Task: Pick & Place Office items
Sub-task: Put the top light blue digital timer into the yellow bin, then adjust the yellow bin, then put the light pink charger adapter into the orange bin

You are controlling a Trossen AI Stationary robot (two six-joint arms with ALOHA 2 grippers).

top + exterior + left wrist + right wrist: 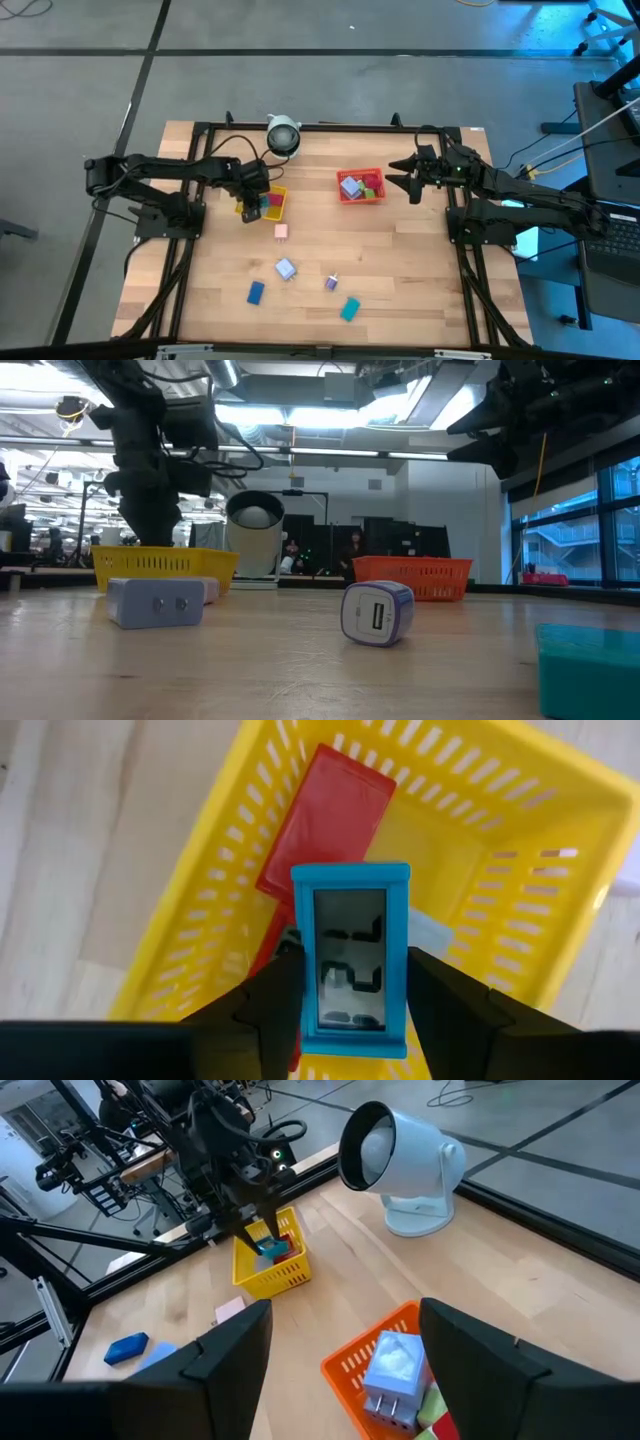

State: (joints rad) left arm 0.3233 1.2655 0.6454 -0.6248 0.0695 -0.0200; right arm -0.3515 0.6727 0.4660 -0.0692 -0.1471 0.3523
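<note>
Left pincer (345, 1010), which I see pointing straight down over yellow tray (520, 800), flanks upright blue clock (350, 955) on both sides, grip uncertain, long axis along fingers.

Clamped upright between the fingers of the left gripper (352, 975): blue-framed piece (350, 910) with a grey display face, hanging over the yellow tray (560, 780). Directly beneath that gripper, lying flat in the tray: thin red piece (330, 815), partly hidden behind the blue one. Near the same gripper, flat on the wood: small pink piece (281, 231). Well apart from both grippers, scattered on the wood: whitish block (286, 268), blue piece (255, 292), purple piece (331, 283), teal piece (349, 309). Just ahead of the right gripper (395, 183), piled in the red tray (360, 200): whitish plug-like piece (351, 185) beside a green piece (372, 181).
</note>
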